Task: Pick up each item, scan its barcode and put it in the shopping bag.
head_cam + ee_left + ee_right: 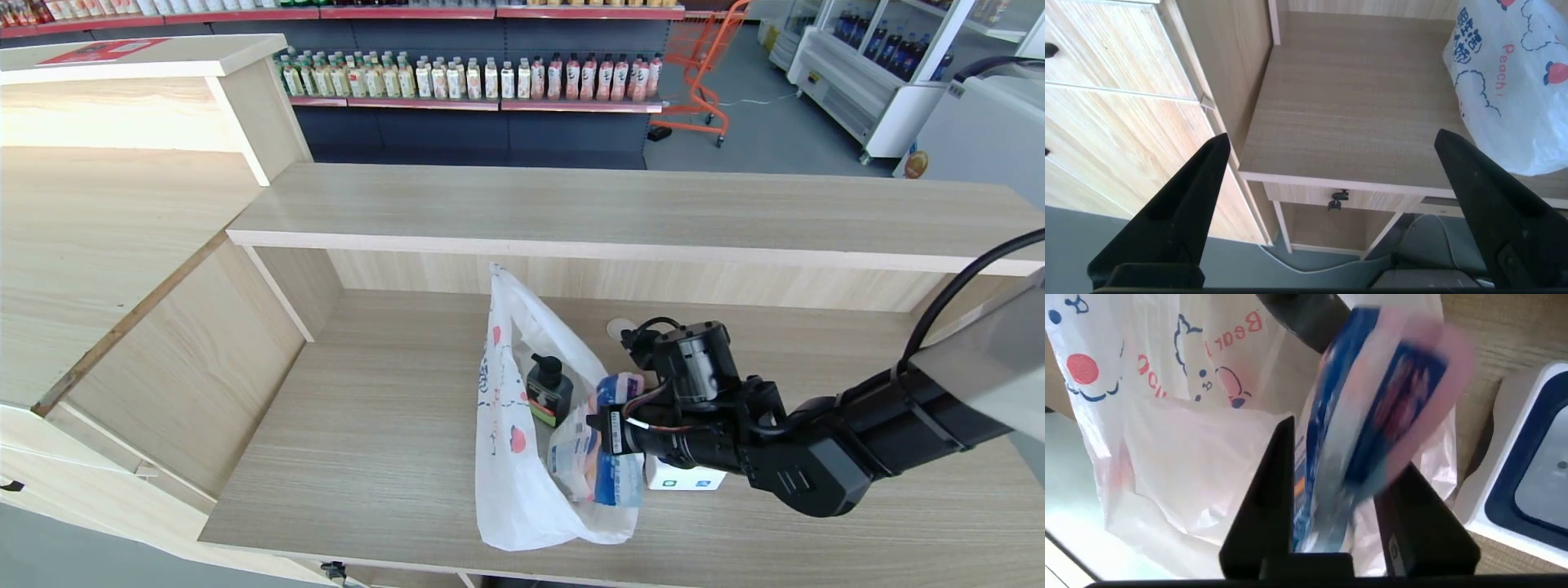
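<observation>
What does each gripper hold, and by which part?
The right gripper pinches a blue and pink packet by one edge. The left gripper is open and empty.

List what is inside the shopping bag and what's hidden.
A dark pump bottle stands inside the shopping bag; the right hand holds a blue-pink packet at its mouth. White plastic hides anything deeper.

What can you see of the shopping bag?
The shopping bag is thin white plastic, partly see-through, printed with red and blue cartoon figures. It stands crumpled on the wooden counter, its mouth open toward the robot's right. A dark pump bottle stands inside it. The right tool holds a blue and pink packet at its mouth.
</observation>
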Controlling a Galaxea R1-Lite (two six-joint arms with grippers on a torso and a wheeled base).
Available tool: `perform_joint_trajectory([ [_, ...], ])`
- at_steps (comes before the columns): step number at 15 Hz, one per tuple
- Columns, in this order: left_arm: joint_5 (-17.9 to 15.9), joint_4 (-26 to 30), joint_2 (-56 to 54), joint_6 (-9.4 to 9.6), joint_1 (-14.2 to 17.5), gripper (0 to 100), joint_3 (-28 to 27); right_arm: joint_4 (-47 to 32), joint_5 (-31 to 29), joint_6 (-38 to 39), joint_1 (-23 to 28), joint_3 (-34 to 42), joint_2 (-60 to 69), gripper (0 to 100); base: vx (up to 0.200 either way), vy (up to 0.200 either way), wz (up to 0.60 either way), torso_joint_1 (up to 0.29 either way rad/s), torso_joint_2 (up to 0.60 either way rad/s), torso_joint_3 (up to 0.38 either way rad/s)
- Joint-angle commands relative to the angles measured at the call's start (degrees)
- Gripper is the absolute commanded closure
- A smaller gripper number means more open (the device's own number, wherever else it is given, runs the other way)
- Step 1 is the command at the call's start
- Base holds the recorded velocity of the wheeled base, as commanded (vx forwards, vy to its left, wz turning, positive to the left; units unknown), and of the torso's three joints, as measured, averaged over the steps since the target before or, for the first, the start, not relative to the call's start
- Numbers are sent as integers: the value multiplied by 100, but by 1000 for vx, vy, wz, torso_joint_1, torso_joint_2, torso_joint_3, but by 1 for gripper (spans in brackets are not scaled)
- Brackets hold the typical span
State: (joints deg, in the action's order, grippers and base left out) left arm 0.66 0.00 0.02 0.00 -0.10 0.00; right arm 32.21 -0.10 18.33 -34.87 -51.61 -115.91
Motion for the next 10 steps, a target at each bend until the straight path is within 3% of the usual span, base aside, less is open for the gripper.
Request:
perform_joint_trajectory([
  [1, 4, 0, -2, 0, 1, 0, 0, 207, 36, 12, -3, -50, -99, 0, 0, 0, 0, 0, 0, 0],
  [4, 4, 0, -2, 0, 1, 0, 0, 717, 273, 293, 32, -15, -55, 0, 0, 0, 0, 0, 0, 0],
  [8, 4, 0, -2, 0, 1, 0, 0, 726, 581, 751, 191, -33, 464, 0, 0, 0, 0, 0, 0, 0],
  [10, 4, 0, -2, 0, 1, 0, 0, 726, 651, 1339, 199, -121, 930, 0, 0, 0, 0, 0, 0, 0],
])
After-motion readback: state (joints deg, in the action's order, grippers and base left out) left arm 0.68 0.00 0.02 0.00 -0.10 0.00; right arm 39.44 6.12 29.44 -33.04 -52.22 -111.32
